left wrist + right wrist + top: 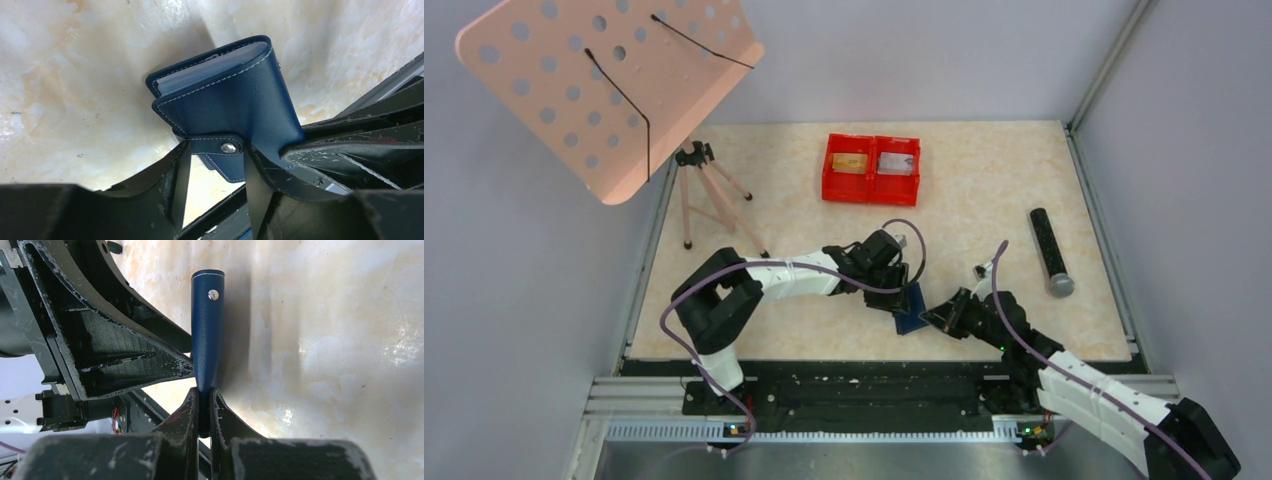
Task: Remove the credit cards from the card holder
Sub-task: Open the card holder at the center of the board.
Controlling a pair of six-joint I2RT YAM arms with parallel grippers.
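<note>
Navy card holder (912, 310) sits nr the front-centre of the marbled table (984, 200), caught btwn the two arms. It's folded nearly shut, w/ pale grey-blue inner sleeves showing at the open edge in L wrist view (225, 95); can't tell if any card is inside. R gripper (931, 318) is clamped tight on a navy flap of the holder (207, 335), jaws all but meeting on the leather (204, 397). L gripper (907, 293) has its jaws part spread either side of the snap tab (228, 147); the tab spans the gap (215, 157), but can't tell if they actually pinch it. Further back, well apart from the arms, is the red tray (827, 170): gold card (851, 163) in its left half, silver card (896, 164) in its right half. Black cylinder (1049, 250) w/ a grey end lies over to the right. Pink perforated stand (604, 80) on a tripod (709, 195) at the back-left.
</note>
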